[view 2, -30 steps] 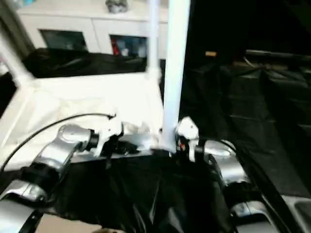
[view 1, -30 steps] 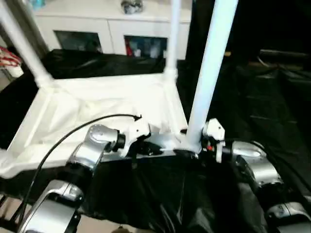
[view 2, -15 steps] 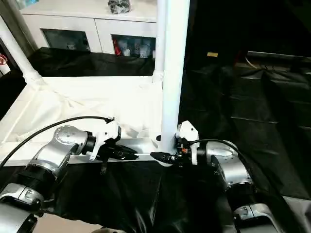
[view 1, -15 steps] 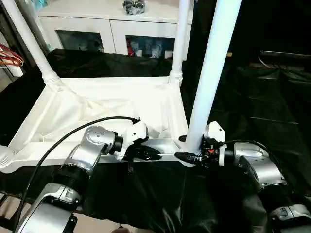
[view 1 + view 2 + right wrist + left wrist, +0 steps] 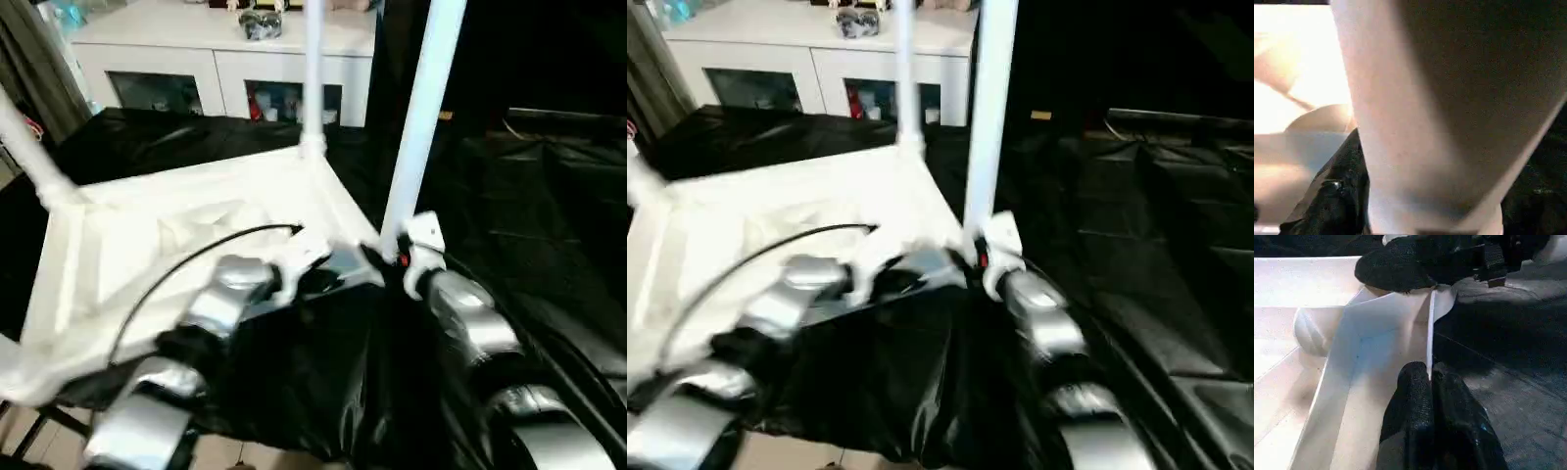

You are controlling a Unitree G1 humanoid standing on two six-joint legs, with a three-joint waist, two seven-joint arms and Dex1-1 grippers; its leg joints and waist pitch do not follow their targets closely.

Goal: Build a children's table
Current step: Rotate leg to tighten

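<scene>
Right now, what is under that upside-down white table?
The tabletop lies on a black sheet that spreads out past it on every side I can see. Whatever the sheet covers cannot be seen.

No text, label, brand, number or sign can be read anywhere in these views

Two silver metallic forearms, rounded jointed segments, glossy. Left forearm (image 5: 230, 294): bulbous silver elbow-like housing, dark band between segments, thin black cable (image 5: 211, 250) arcing from it toward wrist. White plastic wrist block ahead of silver shell on each side. Right forearm (image 5: 460, 318): same silver casing, white wrist housing (image 5: 423, 240) with small red mark. Left gripper (image 5: 1431, 428): two black fingers, textured matte surface, rounded tips. Right gripper finger (image 5: 1334, 196) black, small round screw head on side.
</scene>
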